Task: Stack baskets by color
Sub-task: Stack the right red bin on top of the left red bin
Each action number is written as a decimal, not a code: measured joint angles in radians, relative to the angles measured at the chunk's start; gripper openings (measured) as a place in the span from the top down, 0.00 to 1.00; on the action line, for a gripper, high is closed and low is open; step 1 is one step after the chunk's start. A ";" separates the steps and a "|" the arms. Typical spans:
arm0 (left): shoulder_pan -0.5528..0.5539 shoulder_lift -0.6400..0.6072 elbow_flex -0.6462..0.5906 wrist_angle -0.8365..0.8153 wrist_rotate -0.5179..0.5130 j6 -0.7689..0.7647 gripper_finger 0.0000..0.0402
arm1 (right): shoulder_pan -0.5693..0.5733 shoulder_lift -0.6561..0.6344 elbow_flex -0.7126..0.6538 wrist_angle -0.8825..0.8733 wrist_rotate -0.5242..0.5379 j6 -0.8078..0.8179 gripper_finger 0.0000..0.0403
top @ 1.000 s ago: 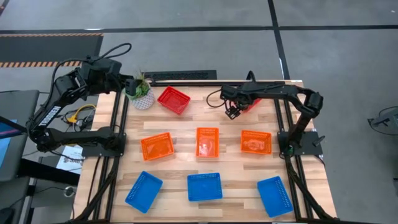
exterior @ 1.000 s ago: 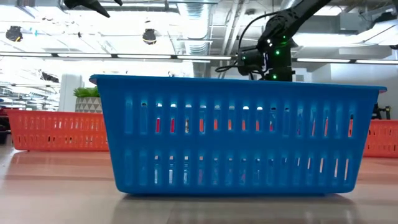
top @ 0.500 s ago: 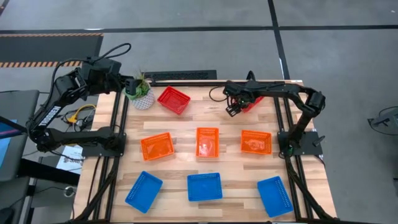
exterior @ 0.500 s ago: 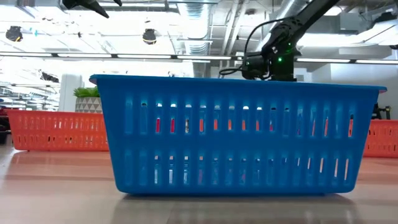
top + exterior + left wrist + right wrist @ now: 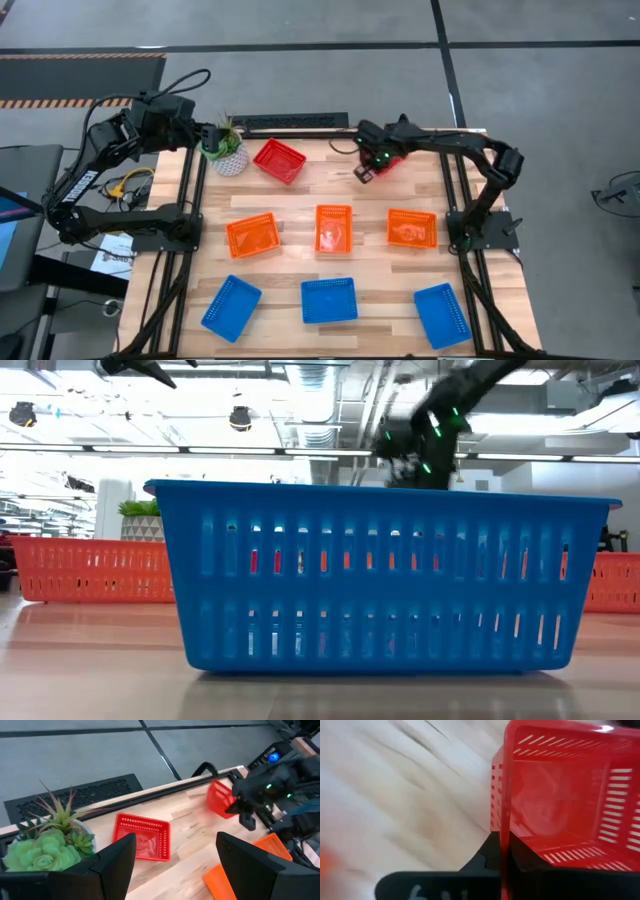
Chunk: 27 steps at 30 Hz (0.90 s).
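2 fingers of the right gripper [image 5: 366,172] pinch the rim of a tilted red basket [image 5: 560,795] at the tabletop's [image 5: 300,205] far edge, while the left gripper [image 5: 175,865], fingers apart, waits near the plant [image 5: 226,147].

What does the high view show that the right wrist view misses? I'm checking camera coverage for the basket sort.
Only the high view: three orange plastic mesh baskets, three blue plastic mesh baskets, a second red mesh basket, the potted plant and the left gripper. Only the right wrist view: the right gripper shut on a red basket's wall. Both share the wooden table.
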 joint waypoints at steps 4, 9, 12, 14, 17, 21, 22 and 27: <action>0.000 0.000 0.000 0.000 0.004 0.000 0.35 | 0.079 0.027 0.193 0.005 -0.013 -0.133 0.99; 0.000 0.000 0.000 0.001 0.005 0.000 0.35 | 0.178 0.134 0.442 -0.001 -0.006 -0.514 0.99; 0.000 0.000 0.000 0.001 0.004 0.001 0.35 | 0.226 0.217 0.572 0.010 0.031 -0.787 0.99; 0.000 0.000 0.000 0.001 0.004 0.002 0.35 | 0.249 0.281 0.653 0.009 0.065 -0.955 0.99; 0.000 0.000 0.000 0.001 -0.005 0.006 0.35 | 0.268 0.373 0.754 0.009 0.122 -1.168 0.98; 0.000 -0.001 0.000 0.001 -0.032 0.016 0.35 | 0.270 0.479 0.846 0.007 0.155 -1.352 0.98; 0.000 -0.001 0.000 0.000 -0.035 0.015 0.35 | 0.270 0.499 0.862 0.003 0.155 -1.379 0.98; 0.000 -0.001 0.000 -0.002 -0.036 0.014 0.35 | 0.262 0.564 0.890 -0.010 0.153 -1.460 0.98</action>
